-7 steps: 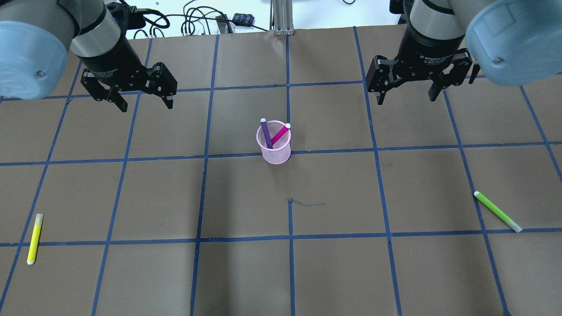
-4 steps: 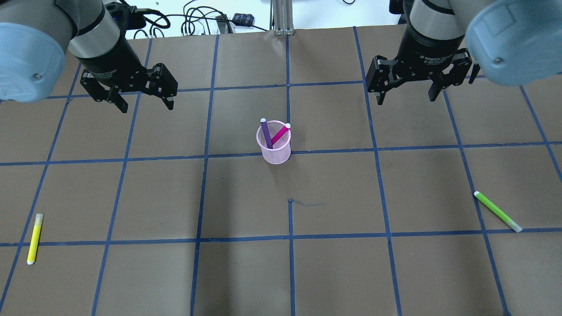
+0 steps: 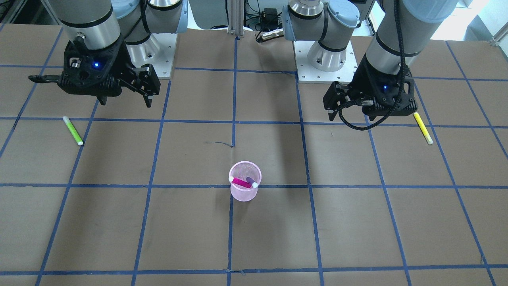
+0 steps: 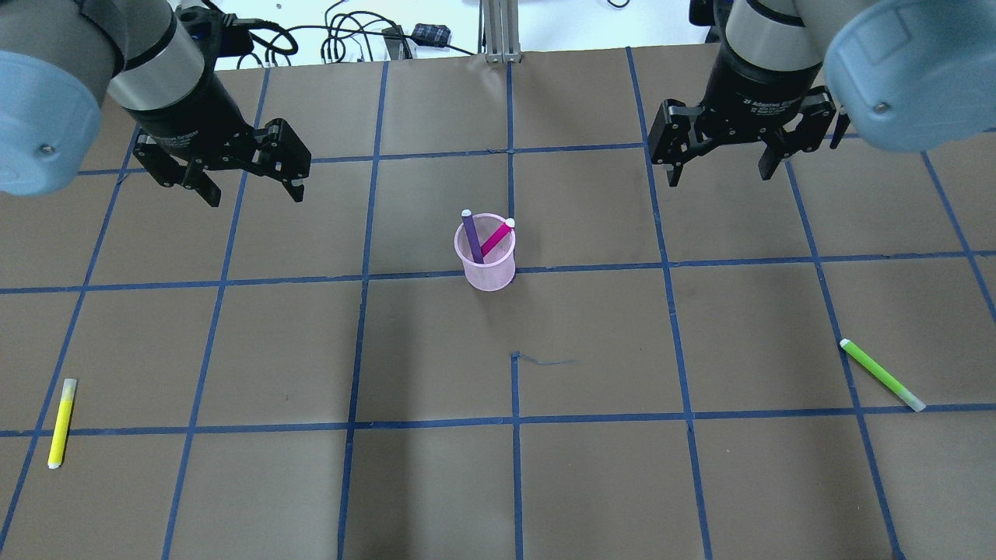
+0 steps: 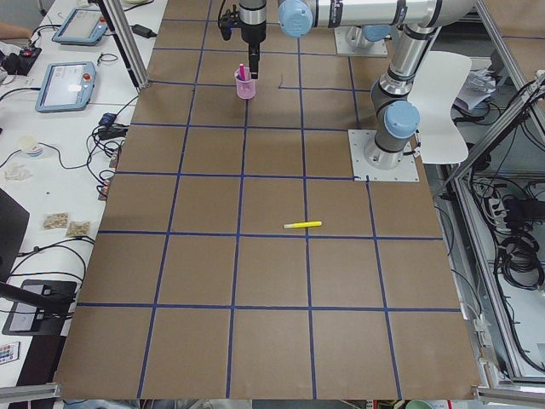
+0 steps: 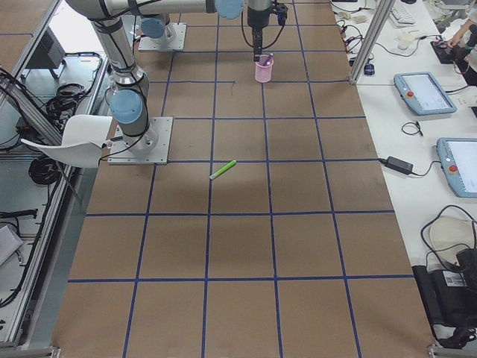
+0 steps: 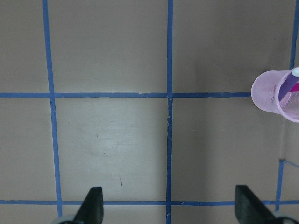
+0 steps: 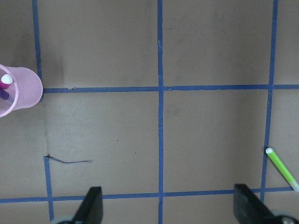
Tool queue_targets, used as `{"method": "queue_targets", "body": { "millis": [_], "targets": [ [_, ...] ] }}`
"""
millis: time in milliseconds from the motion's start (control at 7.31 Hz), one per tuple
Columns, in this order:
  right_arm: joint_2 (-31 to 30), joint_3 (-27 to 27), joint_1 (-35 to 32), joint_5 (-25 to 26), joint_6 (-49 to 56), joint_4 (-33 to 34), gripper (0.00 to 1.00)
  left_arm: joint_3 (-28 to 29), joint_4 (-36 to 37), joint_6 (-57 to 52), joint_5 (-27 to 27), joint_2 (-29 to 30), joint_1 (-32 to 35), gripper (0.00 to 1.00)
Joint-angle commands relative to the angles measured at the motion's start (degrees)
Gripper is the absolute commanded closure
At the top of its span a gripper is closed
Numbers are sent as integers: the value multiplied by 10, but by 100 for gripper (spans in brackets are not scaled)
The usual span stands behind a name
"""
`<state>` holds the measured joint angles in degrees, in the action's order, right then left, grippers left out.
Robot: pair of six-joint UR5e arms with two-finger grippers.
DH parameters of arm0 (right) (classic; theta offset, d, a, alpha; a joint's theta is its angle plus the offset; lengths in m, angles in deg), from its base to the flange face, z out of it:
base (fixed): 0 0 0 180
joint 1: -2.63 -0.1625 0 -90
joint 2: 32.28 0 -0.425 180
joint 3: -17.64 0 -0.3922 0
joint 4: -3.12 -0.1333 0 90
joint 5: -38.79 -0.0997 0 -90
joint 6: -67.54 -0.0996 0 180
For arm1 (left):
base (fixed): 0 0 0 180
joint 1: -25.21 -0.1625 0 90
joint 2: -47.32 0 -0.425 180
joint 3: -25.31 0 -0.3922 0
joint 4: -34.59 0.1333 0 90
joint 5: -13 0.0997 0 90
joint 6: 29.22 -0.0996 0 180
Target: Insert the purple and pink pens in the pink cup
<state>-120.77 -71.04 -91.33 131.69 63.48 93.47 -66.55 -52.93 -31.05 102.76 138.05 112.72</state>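
Note:
The pink mesh cup (image 4: 485, 264) stands upright near the table's middle. The purple pen (image 4: 471, 236) and the pink pen (image 4: 496, 238) both stand inside it and lean on its rim, their white caps up. The cup also shows in the front view (image 3: 244, 192), at the right edge of the left wrist view (image 7: 273, 95) and at the left edge of the right wrist view (image 8: 21, 91). My left gripper (image 4: 254, 194) is open and empty, hovering far to the cup's left. My right gripper (image 4: 720, 176) is open and empty, hovering far to its right.
A yellow pen (image 4: 61, 424) lies at the table's near left. A green pen (image 4: 882, 375) lies at the near right and shows in the right wrist view (image 8: 281, 169). Cables (image 4: 334, 35) lie beyond the table's far edge. Blue tape lines grid the brown table.
My left gripper has drifted a little toward the table's near side. The right gripper, the cup and the pens have not moved.

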Motion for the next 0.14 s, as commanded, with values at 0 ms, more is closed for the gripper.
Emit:
{"method": "queue_targets", "body": {
  "millis": [0],
  "targets": [
    [3, 0, 0, 1, 1, 1, 0, -14, -6, 0, -1, -12, 1, 0]
  ]
}}
